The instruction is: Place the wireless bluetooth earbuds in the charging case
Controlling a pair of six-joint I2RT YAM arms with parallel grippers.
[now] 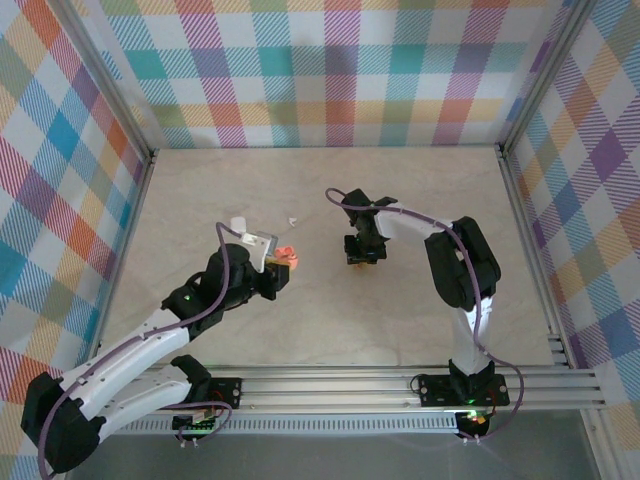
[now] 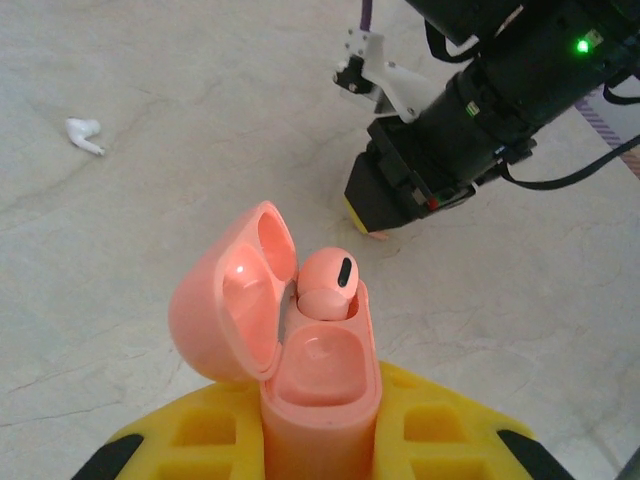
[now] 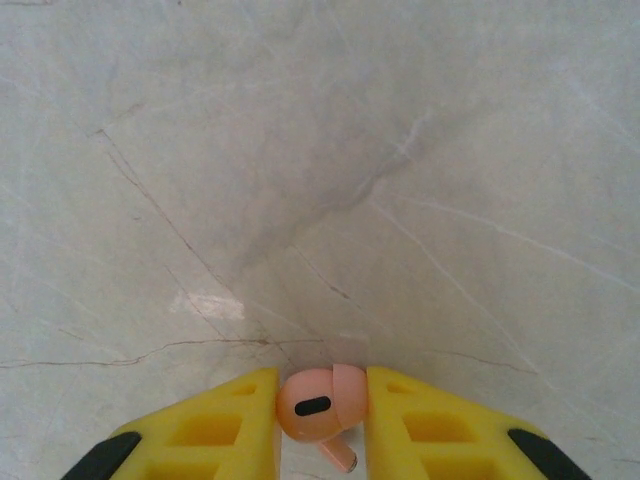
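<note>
pink case (image 2: pixel 320 385) cut off by the bottom edge; white earbud (image 1: pixel 292 220) too tiny to make out overhead.

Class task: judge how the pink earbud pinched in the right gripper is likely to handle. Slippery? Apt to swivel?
The pink earbud looks glossy and rounded, so it may slip or swivel between the yellow fingers of the right gripper. It seems rigid and probably light, being much smaller than those fingers. Set down, its stem would likely keep it from rolling.

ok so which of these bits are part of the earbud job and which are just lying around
Job: open pink case in left gripper; seated pink bud inside; second pink bud in right gripper.
Lying about: white bud on table.
</note>
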